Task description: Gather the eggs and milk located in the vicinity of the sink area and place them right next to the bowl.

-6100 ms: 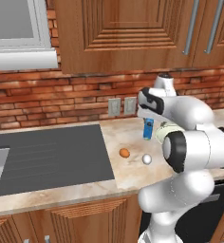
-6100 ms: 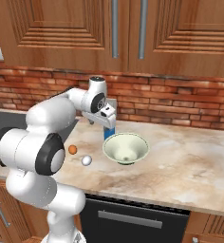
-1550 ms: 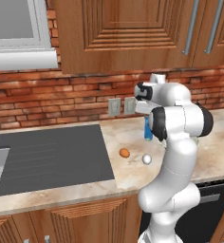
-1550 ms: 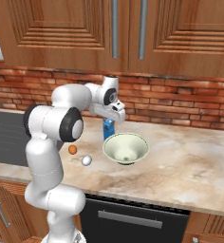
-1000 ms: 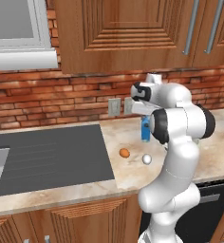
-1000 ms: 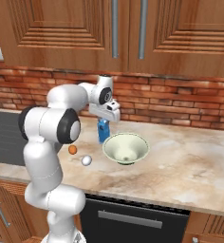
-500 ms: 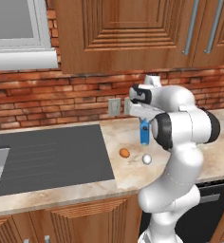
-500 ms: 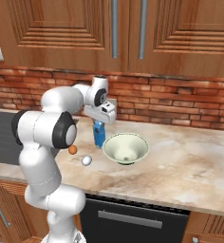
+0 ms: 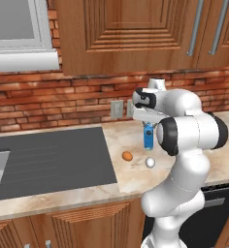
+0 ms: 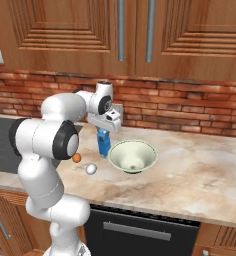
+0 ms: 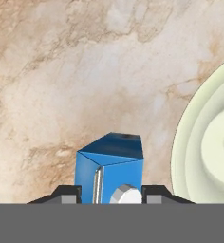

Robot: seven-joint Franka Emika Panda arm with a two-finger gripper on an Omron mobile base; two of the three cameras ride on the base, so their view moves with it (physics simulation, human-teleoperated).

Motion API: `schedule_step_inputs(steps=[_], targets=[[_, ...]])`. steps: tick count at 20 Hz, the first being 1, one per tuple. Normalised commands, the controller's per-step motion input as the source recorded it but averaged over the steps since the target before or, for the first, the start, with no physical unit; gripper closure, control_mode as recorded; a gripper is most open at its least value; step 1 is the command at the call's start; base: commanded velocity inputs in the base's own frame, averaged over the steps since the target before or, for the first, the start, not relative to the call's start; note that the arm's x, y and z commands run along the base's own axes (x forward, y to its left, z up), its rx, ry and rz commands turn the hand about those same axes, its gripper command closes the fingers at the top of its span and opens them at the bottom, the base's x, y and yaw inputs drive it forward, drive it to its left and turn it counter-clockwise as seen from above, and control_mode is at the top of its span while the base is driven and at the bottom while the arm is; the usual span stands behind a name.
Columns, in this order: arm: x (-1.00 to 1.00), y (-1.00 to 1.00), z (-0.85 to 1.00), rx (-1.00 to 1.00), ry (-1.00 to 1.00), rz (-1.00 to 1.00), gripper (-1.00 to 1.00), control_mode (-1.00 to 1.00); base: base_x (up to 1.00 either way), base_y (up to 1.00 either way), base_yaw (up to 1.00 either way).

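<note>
The tool point(image 11: 111, 192) has its jaws pinched on the blue milk point(image 10: 104, 142), upright on the counter point(image 10: 200, 170) just beside the bowl point(image 10: 133, 156), so next it seems to need releasing before fetching the eggs point(image 9: 127, 156).

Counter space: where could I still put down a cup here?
The marble counter right of the pale round bowl is bare. It is crowded left of the bowl: the blue milk carton, orange-brown egg and white egg cluster there.
</note>
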Motion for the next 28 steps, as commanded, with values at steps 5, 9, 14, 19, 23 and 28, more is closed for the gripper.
schedule_step_inputs(steps=[5,9,14,19,23,28], targets=[[-0.13,0.00,-0.08,0.00,0.00,0.00,1.00,-1.00,0.00,0.00,0.00],[-0.11,0.00,-0.11,0.00,0.00,0.00,1.00,-1.00,0.00,0.00,0.00],[-0.02,-0.02,-0.16,0.00,0.00,0.00,1.00,-1.00,0.00,0.00,0.00],[0.00,-0.12,-0.05,0.00,0.02,-0.01,1.00,-1.00,0.00,0.00,0.00],[0.00,-0.04,-0.01,0.00,0.02,-0.01,-1.00,-1.00,0.00,0.00,0.00],[0.00,0.00,0.00,0.00,0.00,0.00,-1.00,-1.00,0.00,0.00,0.00]])
